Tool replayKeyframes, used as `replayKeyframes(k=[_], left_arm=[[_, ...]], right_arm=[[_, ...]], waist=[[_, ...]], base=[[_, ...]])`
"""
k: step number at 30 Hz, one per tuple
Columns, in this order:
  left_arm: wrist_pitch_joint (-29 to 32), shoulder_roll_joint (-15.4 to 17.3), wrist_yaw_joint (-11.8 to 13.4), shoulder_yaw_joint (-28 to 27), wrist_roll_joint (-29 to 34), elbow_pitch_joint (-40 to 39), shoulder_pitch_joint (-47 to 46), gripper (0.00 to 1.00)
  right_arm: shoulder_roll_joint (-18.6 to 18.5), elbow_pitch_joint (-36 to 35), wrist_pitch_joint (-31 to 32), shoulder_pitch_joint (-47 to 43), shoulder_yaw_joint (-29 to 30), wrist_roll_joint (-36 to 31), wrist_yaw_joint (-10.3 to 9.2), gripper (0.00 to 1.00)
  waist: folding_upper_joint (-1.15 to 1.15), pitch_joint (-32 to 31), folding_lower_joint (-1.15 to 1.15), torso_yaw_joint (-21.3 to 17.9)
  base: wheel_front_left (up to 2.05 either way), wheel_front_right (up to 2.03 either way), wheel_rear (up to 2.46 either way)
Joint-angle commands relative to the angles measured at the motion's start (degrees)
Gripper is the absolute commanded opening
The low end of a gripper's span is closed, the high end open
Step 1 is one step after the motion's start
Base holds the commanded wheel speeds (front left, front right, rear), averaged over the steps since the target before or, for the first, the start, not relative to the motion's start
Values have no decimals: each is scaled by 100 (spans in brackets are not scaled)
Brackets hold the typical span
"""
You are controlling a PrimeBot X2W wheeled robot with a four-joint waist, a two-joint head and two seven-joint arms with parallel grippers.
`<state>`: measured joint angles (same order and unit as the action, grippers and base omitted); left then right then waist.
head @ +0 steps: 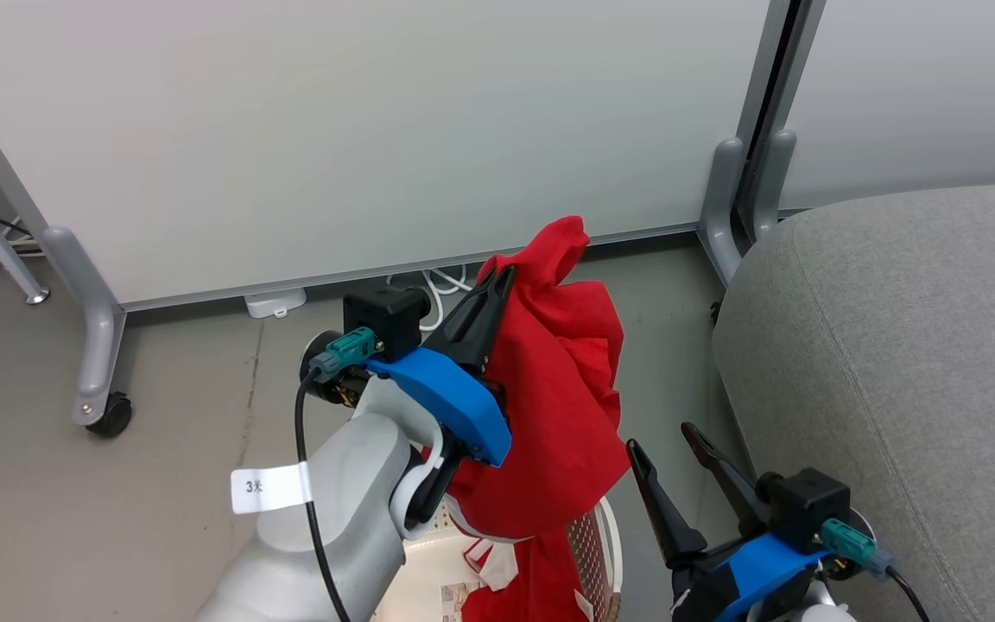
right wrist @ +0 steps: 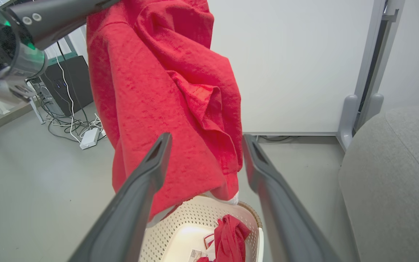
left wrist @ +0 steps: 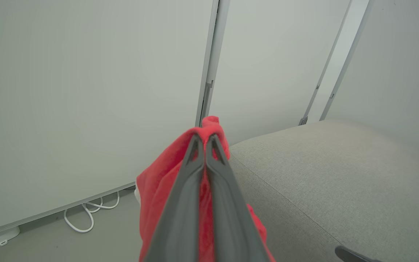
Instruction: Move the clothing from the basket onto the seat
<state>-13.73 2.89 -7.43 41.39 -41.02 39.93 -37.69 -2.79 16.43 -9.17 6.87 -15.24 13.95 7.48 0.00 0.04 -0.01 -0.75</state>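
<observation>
Red clothing (head: 562,406), soft, light & prob. floppy, hangs above the basket (right wrist: 195,214), hem at basket rim, bunched top (best hold) clamped by left gripper (head: 504,275); right gripper (head: 662,437) beside basket, splayed & empty; seat (head: 895,363) just past basket.

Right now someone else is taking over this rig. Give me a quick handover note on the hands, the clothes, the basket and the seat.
Left hand: shut on a red garment, raised above the basket; its lower end hangs at the rim.
Right hand: open, holding nothing, low between basket and seat.
A second red garment lies in the basket.
Done: one garment lifted, not yet on the seat.
Left: carry it right onto the seat, then fetch the second.
</observation>
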Motion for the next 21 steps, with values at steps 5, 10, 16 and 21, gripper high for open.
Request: replayKeyframes(k=[5, 10, 16, 21], left_arm=[[-53, 0, 39, 126, -102, 46, -51, 0], [-67, 1, 65, 267, -185, 58, -114, 0], [-87, 0, 96, 438, -269, 64, -164, 0], [-106, 0, 114, 554, -331, 52, -213, 0]], right_arm=[[-18, -93, 36, -58, -43, 14, 3, 100], [-18, -164, 135, 129, -230, -59, 2, 100], [-18, -95, 386, 468, -524, -147, 2, 100], [-18, 158, 588, 858, -707, -83, 2, 100]], waist=[[0, 28, 1, -23], [0, 62, 1, -45], [0, 108, 1, -66], [0, 164, 1, -62]], base=[[0, 0, 0], [0, 0, 0], [0, 0, 0], [0, 0, 0]])
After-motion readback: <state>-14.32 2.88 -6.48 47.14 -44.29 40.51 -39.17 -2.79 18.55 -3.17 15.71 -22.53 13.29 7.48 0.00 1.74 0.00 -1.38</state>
